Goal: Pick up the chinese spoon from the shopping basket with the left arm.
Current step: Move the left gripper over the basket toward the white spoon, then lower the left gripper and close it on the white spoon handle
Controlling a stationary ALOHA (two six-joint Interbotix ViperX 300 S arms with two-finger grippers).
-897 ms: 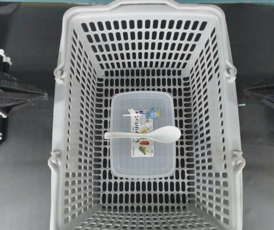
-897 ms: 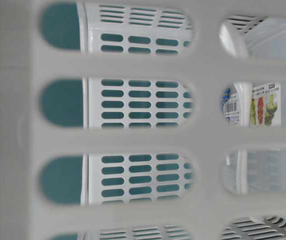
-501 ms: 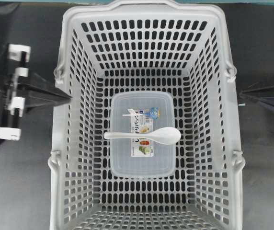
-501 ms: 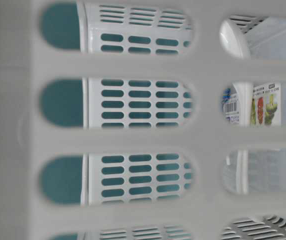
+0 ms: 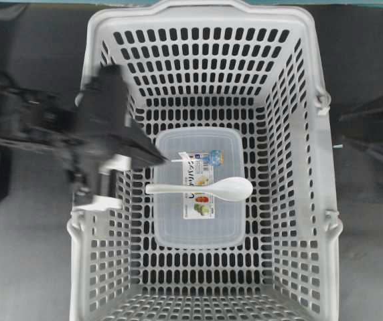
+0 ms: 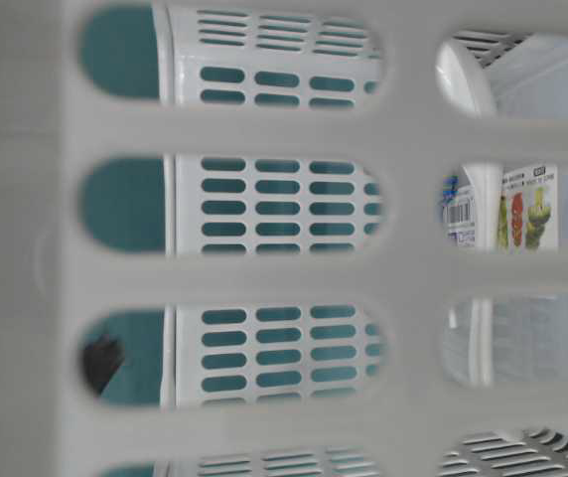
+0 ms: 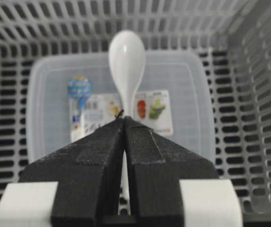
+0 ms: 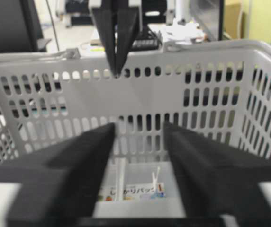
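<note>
The white chinese spoon (image 5: 201, 189) lies across the lid of a clear container inside the light-grey shopping basket (image 5: 317, 200), bowl to the right. The left arm reaches over the basket's left wall. My left gripper (image 5: 159, 159) is shut and empty, above the container's left edge and just short of the spoon's handle. In the left wrist view the shut tips (image 7: 123, 118) point along the spoon (image 7: 126, 56), whose handle runs behind them. My right gripper (image 8: 138, 130) stands open outside the basket's right wall with nothing between its fingers.
The clear lidded container (image 5: 198, 231) with a printed label fills the middle of the basket floor. The slotted walls (image 8: 211, 90) rise high around it. The table-level view looks through the near wall (image 6: 264, 273). A dark table (image 5: 24, 267) surrounds the basket.
The left arm has swung from outside the left wall to over the basket, its shut gripper now near the spoon's handle. Spoon, container and right arm have not moved.
</note>
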